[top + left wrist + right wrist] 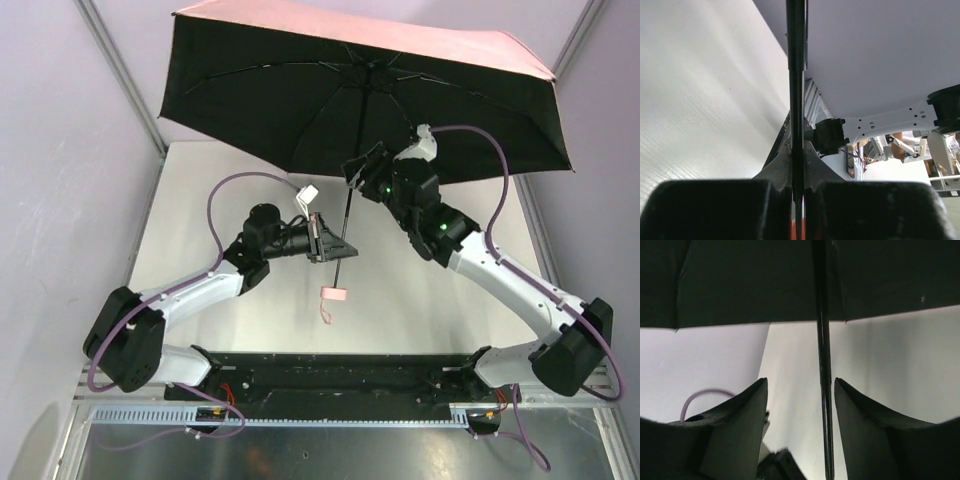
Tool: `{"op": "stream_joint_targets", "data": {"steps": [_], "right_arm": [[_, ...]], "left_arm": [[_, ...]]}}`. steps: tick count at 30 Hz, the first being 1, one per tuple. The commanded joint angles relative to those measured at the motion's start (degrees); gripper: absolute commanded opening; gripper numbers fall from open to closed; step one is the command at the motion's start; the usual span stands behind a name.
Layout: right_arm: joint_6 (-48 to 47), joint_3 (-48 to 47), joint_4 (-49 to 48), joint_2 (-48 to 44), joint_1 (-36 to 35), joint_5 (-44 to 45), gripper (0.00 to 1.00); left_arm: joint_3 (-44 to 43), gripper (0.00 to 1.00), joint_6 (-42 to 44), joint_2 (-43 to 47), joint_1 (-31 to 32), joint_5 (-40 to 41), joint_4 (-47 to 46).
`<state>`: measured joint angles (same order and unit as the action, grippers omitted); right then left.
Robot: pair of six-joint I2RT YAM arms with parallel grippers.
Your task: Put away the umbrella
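The umbrella (pixel 300 90) stands open over the far half of the table, black underneath with a pale pink top edge. Its black shaft (pixel 347 215) runs down to the pink handle (pixel 334 292) and the thin strap (pixel 327 312), which hang just above the table. My left gripper (pixel 335 245) is shut on the lower shaft, which shows clamped between its jaws in the left wrist view (pixel 796 75). My right gripper (pixel 358 170) is open higher up, with the shaft (pixel 822 365) between its fingers, close to the right one, under the canopy (pixel 740 280).
The white table (pixel 200 200) is bounded by pale purple walls and metal frame posts (pixel 120 70). The black base rail (pixel 330 365) runs along the near edge. The right arm (pixel 880 120) shows across the left wrist view.
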<state>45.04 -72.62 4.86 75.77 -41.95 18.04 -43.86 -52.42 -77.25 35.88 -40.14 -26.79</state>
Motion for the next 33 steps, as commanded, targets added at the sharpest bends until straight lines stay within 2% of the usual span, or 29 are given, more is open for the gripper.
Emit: {"op": "stream_joint_targets", "data": {"steps": [1,8,15,18,23,28,33], "right_arm": [[-6.3,-8.0,3.2,5.8,-0.2,13.6,0.64],[-12.3,-31.4,16.6,21.3,0.8,23.2,0.77],[-11.8,-58.1,30.7,37.1,4.0,27.7,0.79],[-13.7,-66.0,31.9,42.3,5.3,28.6,0.77],[-19.1,-72.1,28.9,46.2,7.0,28.1,0.71],[-22.3,-72.3,26.0,46.8,8.1,26.9,0.58],[-26.5,-72.1,19.8,47.5,7.2,29.1,0.56]], "left_arm": [[-0.7,0.0,5.8,1.9,1.3,3.6,-2.1],[-0.3,0.0,5.6,2.0,1.5,4.9,-0.4],[-0.4,0.0,4.5,1.6,1.6,4.2,-0.2],[-0.4,0.0,4.3,1.7,1.6,4.0,-0.3],[-0.6,0.0,4.0,1.9,1.6,3.6,-0.3],[-0.5,0.0,4.0,2.5,1.6,3.5,-0.2],[-0.3,0.0,3.8,2.3,1.5,3.8,-0.1]]}}
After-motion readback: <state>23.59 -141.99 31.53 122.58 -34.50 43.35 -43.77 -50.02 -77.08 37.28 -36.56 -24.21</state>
